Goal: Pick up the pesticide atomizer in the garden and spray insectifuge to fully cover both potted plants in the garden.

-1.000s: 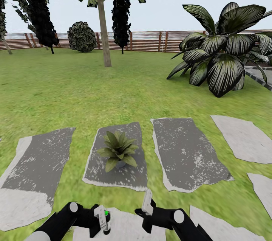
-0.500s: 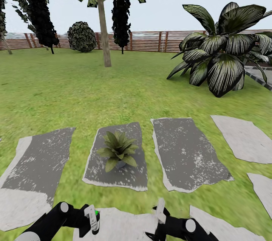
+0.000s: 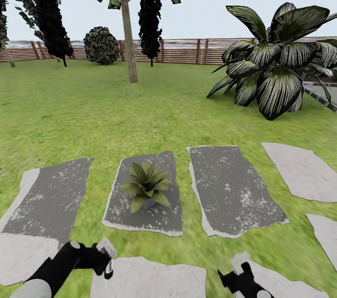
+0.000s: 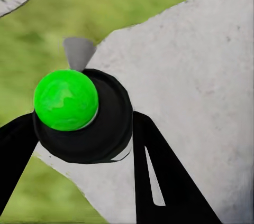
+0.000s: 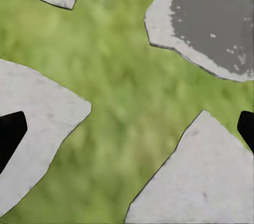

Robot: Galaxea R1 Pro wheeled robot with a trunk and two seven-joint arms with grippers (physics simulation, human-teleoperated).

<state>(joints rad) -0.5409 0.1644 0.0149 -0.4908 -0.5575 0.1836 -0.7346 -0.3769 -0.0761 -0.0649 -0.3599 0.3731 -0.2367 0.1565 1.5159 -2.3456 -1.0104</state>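
A potted plant (image 3: 146,185), a low rosette of olive-green leaves, stands on a dark grey slab (image 3: 154,218) just ahead of me. In the left wrist view the pesticide atomizer (image 4: 66,100) is a small dark round bottle with a bright green top. My left gripper (image 4: 79,145) is shut on it, over the edge of a pale slab. In the head view, my left gripper (image 3: 106,260) hangs low at the near left, short of the plant. My right gripper (image 3: 238,272) is low at the near right. It is open, and my right gripper (image 5: 127,129) has only grass and slabs between its fingertips.
Grey stepping slabs (image 3: 234,190) lie across the green lawn (image 3: 93,111). A huge dark plant with white-striped leaves (image 3: 276,64) stands at the far right. A tree trunk (image 3: 127,31), a round bush (image 3: 101,45) and a brown slat fence (image 3: 187,51) are far behind.
Both arms have drawn outward, the left one leftward with the atomizer, the right one rightward. The plant and the view have not shifted.
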